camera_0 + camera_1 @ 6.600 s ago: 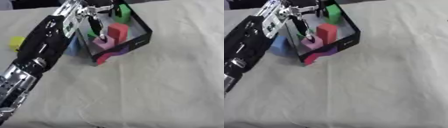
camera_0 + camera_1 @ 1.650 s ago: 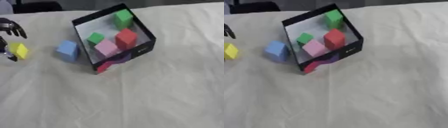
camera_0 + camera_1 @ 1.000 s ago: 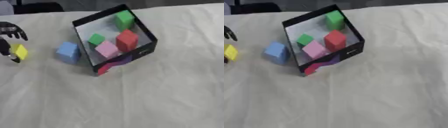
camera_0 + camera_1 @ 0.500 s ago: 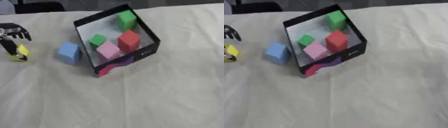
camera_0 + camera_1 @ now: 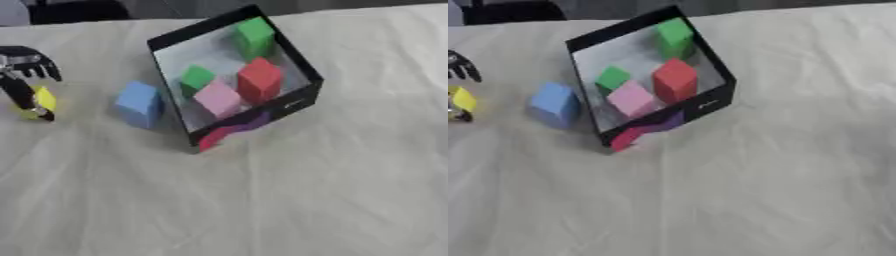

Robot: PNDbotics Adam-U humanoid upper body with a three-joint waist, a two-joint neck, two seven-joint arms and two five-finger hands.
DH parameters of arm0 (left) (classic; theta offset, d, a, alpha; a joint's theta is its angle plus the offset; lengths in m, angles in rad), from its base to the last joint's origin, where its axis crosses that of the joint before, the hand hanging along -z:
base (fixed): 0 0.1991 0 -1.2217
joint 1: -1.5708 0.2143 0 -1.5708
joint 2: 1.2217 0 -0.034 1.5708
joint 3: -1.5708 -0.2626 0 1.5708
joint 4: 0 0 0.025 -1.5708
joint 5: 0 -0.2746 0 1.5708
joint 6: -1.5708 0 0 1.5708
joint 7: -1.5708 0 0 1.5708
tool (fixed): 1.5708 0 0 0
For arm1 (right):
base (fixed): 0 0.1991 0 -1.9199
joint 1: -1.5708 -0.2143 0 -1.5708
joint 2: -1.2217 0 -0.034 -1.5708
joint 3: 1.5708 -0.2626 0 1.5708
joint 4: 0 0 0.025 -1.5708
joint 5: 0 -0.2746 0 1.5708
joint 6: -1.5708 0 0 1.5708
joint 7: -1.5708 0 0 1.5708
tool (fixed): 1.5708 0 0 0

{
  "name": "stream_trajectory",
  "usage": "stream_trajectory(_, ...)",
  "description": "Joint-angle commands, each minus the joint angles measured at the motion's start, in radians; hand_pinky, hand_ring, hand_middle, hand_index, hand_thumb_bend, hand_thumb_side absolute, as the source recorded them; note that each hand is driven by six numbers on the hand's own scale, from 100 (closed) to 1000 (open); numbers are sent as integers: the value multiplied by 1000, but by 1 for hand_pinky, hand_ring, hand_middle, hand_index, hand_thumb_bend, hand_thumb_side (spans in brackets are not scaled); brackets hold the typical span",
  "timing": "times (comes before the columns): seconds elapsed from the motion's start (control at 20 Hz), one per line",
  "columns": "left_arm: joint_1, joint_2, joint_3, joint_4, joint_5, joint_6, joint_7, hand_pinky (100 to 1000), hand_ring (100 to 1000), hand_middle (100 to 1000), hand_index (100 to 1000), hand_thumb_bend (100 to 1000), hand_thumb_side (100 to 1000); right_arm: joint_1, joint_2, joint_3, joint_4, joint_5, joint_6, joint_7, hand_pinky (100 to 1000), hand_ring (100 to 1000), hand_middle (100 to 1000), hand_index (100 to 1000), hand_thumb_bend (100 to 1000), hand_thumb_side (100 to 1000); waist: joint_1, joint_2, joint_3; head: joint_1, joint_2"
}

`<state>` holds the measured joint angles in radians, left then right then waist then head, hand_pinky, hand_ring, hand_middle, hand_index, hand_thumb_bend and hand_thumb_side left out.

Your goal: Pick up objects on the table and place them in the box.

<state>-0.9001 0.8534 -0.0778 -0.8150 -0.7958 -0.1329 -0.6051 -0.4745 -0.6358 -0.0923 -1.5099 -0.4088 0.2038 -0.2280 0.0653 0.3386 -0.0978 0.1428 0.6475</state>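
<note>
Pinching the yellow block [image 5: 41, 101], well left of the box [image 5: 297, 102], with left hand [image 5: 21, 75] fingers on opposite flat faces; probably light, slightly compressible foam.

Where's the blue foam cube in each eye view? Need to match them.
Left eye view: blue foam cube at left of centre, on the cloth just left of the black box, outside it.
Right eye view: same cube sits nearer the left edge, again beside the box's left wall.
Shared landmark: the pink cube inside the box, to the blue cube's right.
</note>
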Motion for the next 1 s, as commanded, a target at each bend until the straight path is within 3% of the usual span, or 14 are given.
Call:
stream_trajectory(0.05,-21,57,21,-24,-6,7,25,818,809,775,762,709,100,-7,-20,-10,-5,8,-1,4,740,804,700,788,241,575,-3,-7,0,3,-17)
stream_trajectory(0.4,-18,56,31,0,-33,0,57,814,809,762,745,672,100,-2,-19,-13,-3,11,-3,3,740,804,700,788,239,577,-2,-5,-5,2,-22)
stream_trajectory(1.0,-13,63,33,6,-44,5,-7,812,810,768,734,640,100,3,-16,-15,-1,9,-4,5,739,801,698,787,236,579,0,-7,-6,-2,-19)
